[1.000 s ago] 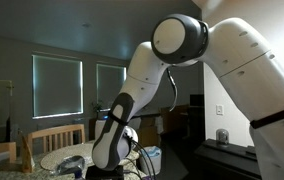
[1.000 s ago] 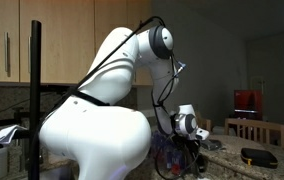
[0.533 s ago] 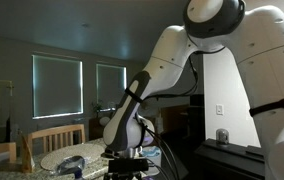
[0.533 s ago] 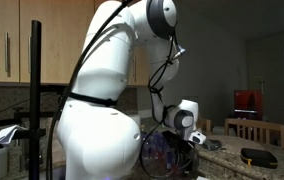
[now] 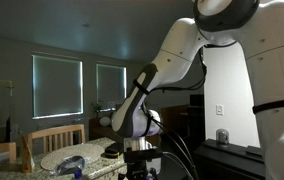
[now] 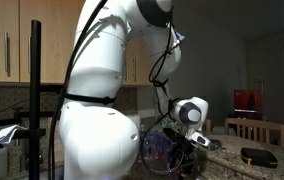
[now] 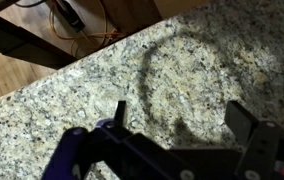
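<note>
My gripper (image 7: 178, 116) is open and empty in the wrist view. Its two dark fingers hang over a speckled granite countertop (image 7: 202, 50), with only a curved shadow between them. In both exterior views the white arm fills much of the picture; the wrist (image 5: 132, 122) (image 6: 189, 113) is low over the counter. The fingertips are visible in the second exterior view.
A dark object (image 5: 72, 164) lies on the counter (image 5: 87, 158) near wooden chairs (image 5: 57, 136). A black item (image 6: 256, 156) lies on the counter at the right. In the wrist view the counter edge runs diagonally, with wooden floor (image 7: 12, 75) and cables (image 7: 72, 15) beyond it.
The arm has shifted in both exterior views, carrying the wrist rightward in the first. The gripper stays low over the counter.
</note>
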Motion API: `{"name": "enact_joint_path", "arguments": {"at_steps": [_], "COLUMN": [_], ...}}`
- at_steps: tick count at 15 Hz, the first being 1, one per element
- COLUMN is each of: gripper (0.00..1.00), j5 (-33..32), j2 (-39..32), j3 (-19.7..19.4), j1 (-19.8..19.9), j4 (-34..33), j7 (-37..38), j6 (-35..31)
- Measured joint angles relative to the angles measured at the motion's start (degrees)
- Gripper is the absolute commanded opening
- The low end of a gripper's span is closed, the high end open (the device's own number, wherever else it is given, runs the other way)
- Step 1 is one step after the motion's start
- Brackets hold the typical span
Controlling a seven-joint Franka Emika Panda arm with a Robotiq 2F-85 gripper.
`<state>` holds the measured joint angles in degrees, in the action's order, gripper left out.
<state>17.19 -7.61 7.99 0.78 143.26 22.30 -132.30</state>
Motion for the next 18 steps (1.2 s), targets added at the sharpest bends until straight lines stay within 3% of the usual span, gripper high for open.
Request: {"name": "enact_joint_path", "arguments": {"at_steps": [2, 6, 14, 18], "gripper": [1.0, 1.0, 1.0, 1.0], "j5": [0.0, 0.1, 0.31, -0.08], "j2": [-0.15, -3.72, -14.02, -18.83], "j3": [-0.79, -2.14, -3.5, -5.65], "j1": [-0.92, -1.98, -2.22, -5.9], "j4": [-0.03, 0.93, 2.62, -0.59], "j7": [-0.01, -0.02, -1.47, -1.12], "j6": [-0.23, -7.06, -34.08, -40.37]}}
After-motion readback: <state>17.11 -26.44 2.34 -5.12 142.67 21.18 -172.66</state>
